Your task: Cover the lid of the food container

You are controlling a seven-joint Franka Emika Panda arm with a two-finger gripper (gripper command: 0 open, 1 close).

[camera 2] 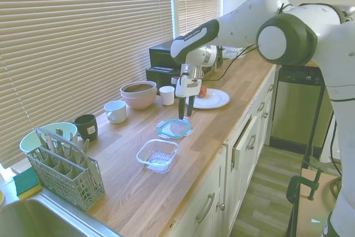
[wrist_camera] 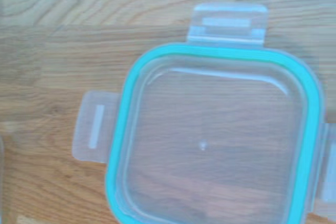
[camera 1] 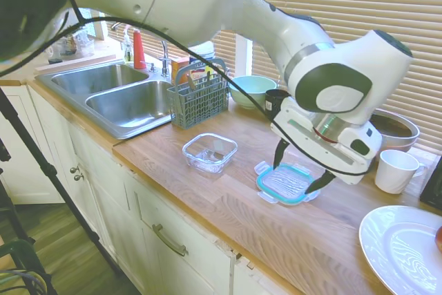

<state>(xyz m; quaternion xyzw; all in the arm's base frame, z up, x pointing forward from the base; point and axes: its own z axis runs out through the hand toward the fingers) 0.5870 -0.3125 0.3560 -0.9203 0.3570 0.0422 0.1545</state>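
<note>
The gripper (camera 1: 299, 176) hangs directly above the lid (camera 1: 286, 184), fingers spread wide and holding nothing. The lid lies flat on the bench (camera 1: 228, 205), just beside the uncovered food container (camera 1: 209, 152).

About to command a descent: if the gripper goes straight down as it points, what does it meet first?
Most likely the lid: the open gripper hangs right above it, and the wrist view is centred on it.

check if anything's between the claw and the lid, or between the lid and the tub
Nothing visible is. The open claw hangs right over the lid, which lies flat on the counter. Only bare wood separates the lid from the empty tub.
</note>
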